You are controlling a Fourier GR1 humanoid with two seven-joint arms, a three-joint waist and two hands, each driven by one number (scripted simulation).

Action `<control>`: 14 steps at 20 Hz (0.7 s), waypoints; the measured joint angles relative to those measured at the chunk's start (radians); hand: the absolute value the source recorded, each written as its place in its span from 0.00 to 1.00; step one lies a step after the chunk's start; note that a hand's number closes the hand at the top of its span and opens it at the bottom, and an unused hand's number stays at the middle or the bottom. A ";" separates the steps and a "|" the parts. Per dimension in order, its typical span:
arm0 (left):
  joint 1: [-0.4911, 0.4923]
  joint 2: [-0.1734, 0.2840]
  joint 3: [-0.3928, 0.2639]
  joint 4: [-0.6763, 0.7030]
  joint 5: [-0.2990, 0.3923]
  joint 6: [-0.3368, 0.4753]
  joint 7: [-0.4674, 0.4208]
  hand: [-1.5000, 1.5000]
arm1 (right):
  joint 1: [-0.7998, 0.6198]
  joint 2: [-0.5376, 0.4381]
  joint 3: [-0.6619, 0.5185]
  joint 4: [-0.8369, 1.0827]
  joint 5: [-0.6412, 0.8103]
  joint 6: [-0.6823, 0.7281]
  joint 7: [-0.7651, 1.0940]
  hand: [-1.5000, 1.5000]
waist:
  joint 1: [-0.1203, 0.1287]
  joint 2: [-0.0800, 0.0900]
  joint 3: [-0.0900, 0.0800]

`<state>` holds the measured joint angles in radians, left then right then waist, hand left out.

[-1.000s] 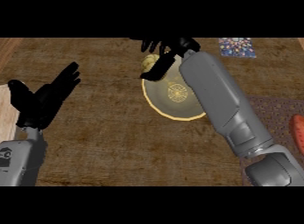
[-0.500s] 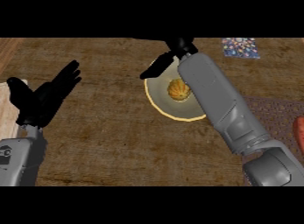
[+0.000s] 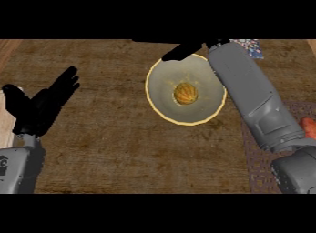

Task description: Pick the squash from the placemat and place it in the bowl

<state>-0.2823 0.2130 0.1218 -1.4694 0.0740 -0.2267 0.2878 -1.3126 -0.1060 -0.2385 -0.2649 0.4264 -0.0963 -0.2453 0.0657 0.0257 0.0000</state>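
The squash [image 3: 184, 93] lies in the middle of the bowl [image 3: 161, 102], a pale round dish with a yellow rim standing on the brown desk [image 3: 120, 145]. The right hand [image 3: 181, 51] hangs over the bowl's far rim, apart from the squash; only a part of it shows at the view's top edge, and its fingers seem relaxed and hold nothing. The grey right forearm [image 3: 251, 95] runs along the bowl's right side. On the near right lies a dark patterned placemat [image 3: 257, 159] with an orange-red thing [image 3: 313, 129] on it, half hidden by the arm. The left hand [image 3: 43, 107] rests at the left, fingers wide and straight.
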 measured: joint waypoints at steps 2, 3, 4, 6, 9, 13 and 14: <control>0.001 -0.001 0.000 -0.015 0.003 0.002 0.013 0.50 | 0.009 -0.050 -0.015 0.006 -0.008 0.015 -0.023 0.00 | -0.007 -0.002 0.000; 0.006 0.004 0.005 -0.013 0.006 -0.001 0.009 0.50 | 0.015 -0.074 -0.023 0.007 -0.014 0.031 -0.043 0.00 | -0.010 -0.003 0.000; 0.014 0.005 0.008 -0.016 0.005 -0.001 0.004 0.50 | 0.025 -0.103 -0.026 0.007 -0.017 0.057 -0.067 0.00 | -0.014 -0.005 0.000; 0.018 0.004 0.011 -0.019 0.008 0.000 0.007 0.50 | 0.046 -0.159 -0.026 0.000 -0.018 0.111 -0.133 0.00 | -0.020 -0.007 0.001; 0.037 0.000 0.011 -0.035 0.007 0.007 0.011 0.50 | 0.067 -0.228 -0.031 -0.016 -0.031 0.222 -0.223 0.00 | -0.030 -0.012 0.001; 0.043 0.010 0.028 -0.017 0.010 0.003 0.000 0.50 | 0.127 -0.316 -0.039 -0.052 -0.055 0.361 -0.338 0.00 | -0.050 -0.018 0.001; 0.042 0.008 0.028 -0.013 0.006 0.008 -0.002 0.50 | 0.144 -0.331 -0.043 -0.062 -0.066 0.403 -0.364 0.00 | -0.055 -0.020 0.001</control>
<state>-0.2400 0.2212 0.1497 -1.4826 0.0798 -0.2186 0.2861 -1.1690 -0.4371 -0.2818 -0.3272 0.3603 0.3064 -0.6089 0.0107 0.0053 0.0006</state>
